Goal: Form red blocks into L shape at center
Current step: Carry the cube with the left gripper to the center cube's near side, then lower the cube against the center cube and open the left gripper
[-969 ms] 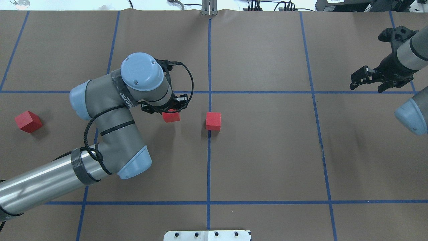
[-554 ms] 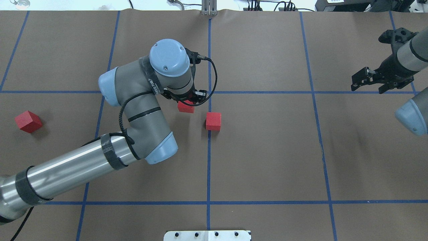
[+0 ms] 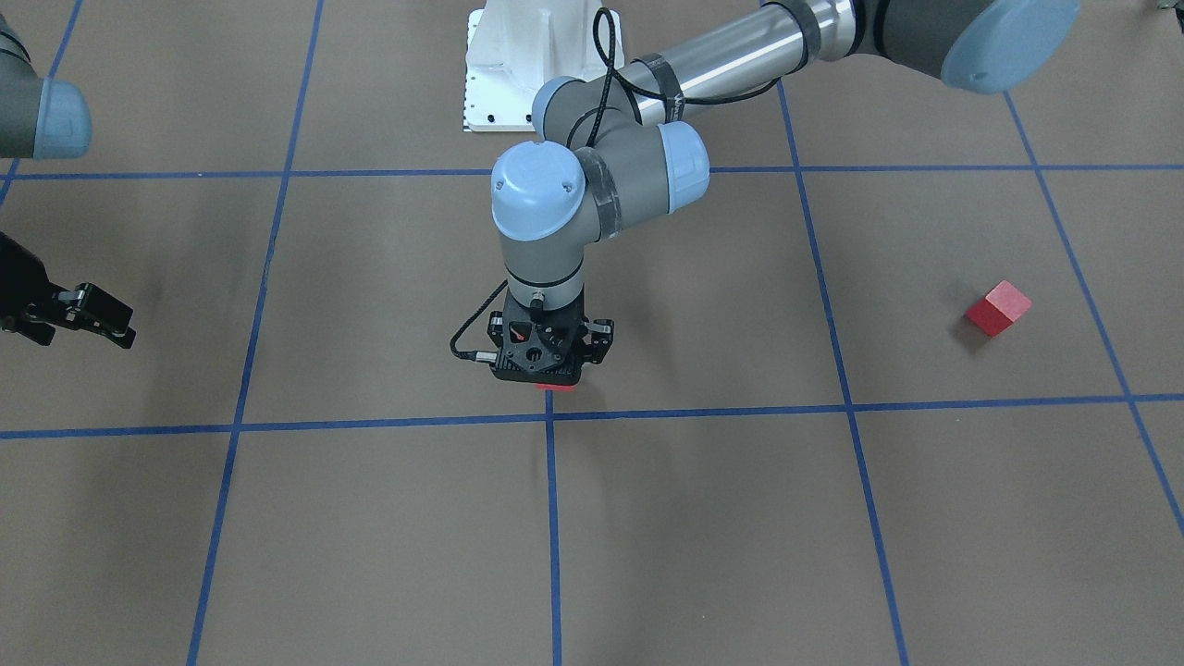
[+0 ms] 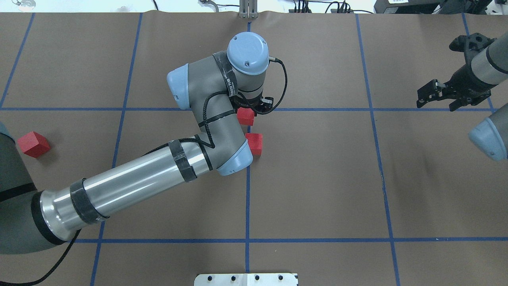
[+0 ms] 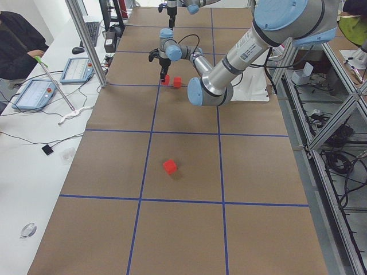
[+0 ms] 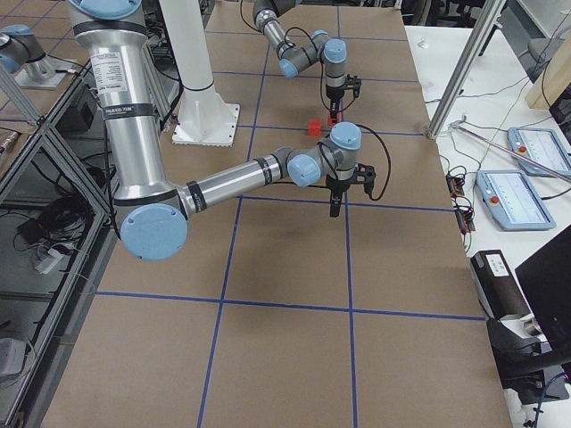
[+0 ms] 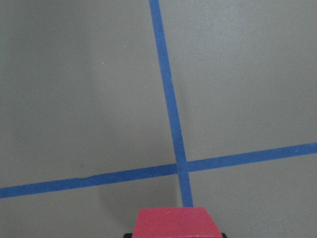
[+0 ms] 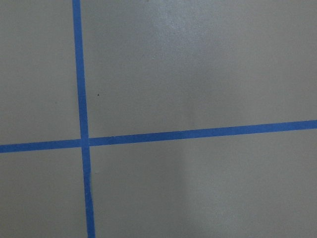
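Left gripper (image 3: 548,363) is clamped down on one red block (image 4: 245,116), which I can see pinched at the bottom of the left wrist view, right by the tape crossing (image 7: 181,166). From overhead, that block sits on the middle line (image 4: 247,198), just short of the cross line. I can't tell if it touches the table (image 4: 317,178). The second block (image 4: 254,143) rests on the same line nearer the base, with a small gap between the two, and my left forearm joint overlaps its edge from above. The third block (image 4: 33,144) lies well apart, far out on the left side. Right gripper (image 4: 434,104) is spread open and empty, hovering well off to the right. There's plenty of bare table around the middle.
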